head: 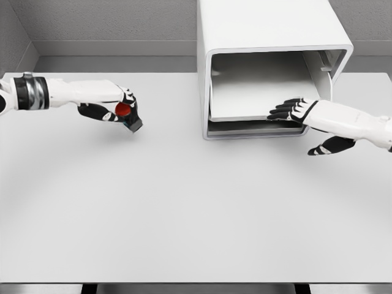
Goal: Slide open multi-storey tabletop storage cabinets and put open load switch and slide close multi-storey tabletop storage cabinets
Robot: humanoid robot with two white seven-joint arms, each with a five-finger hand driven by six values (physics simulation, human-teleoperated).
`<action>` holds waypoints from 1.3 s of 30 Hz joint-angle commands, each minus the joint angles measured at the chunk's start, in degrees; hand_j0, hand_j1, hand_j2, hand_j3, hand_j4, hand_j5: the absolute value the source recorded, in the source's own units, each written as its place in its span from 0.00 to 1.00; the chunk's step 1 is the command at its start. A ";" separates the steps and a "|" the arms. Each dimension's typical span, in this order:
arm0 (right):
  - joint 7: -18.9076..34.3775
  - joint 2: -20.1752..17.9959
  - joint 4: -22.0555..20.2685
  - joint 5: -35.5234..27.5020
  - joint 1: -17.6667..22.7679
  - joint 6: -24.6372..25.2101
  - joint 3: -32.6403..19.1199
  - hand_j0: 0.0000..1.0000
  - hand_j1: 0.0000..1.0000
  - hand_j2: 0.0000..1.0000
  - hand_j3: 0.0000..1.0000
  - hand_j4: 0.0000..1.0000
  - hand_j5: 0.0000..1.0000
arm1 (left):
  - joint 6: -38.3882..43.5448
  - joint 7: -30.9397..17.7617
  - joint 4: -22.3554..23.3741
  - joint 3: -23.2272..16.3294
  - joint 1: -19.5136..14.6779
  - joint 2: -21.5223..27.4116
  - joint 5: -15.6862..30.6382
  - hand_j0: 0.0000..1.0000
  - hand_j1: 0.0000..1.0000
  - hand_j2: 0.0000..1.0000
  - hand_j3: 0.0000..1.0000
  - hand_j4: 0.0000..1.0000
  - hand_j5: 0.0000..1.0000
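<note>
One white table, grey walls, open cabinet at back

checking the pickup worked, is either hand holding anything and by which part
The left hand holds the switch, fingers wrapped around its dark body beside the red knob. The right hand grasps nothing; its fingers rest flat on the cabinet drawer.

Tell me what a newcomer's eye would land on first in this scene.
The red-topped load switch stands out first, gripped in the left hand above the white table at the left. Next comes the white storage cabinet at the back right, its drawer open, with the right hand resting its fingers on the drawer's front edge.
</note>
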 commanded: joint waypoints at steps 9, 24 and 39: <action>-2.86 -4.48 -4.28 -0.43 1.06 0.08 -0.78 1.00 1.00 1.00 1.00 1.00 1.00 | 0.13 0.04 -6.26 0.12 -1.76 1.97 0.54 0.41 0.41 0.41 0.41 0.41 0.41; 4.17 6.07 2.30 -2.89 -0.26 0.08 -1.57 1.00 1.00 1.00 1.00 1.00 1.00 | 0.13 0.22 -12.86 -0.23 -2.99 4.25 0.45 0.42 0.42 0.42 0.42 0.42 0.42; 4.09 4.32 2.22 -2.80 0.09 0.08 -1.75 1.00 1.00 1.00 1.00 1.00 1.00 | 0.13 0.39 -15.76 -0.14 -2.55 5.48 0.62 0.42 0.42 0.42 0.42 0.42 0.42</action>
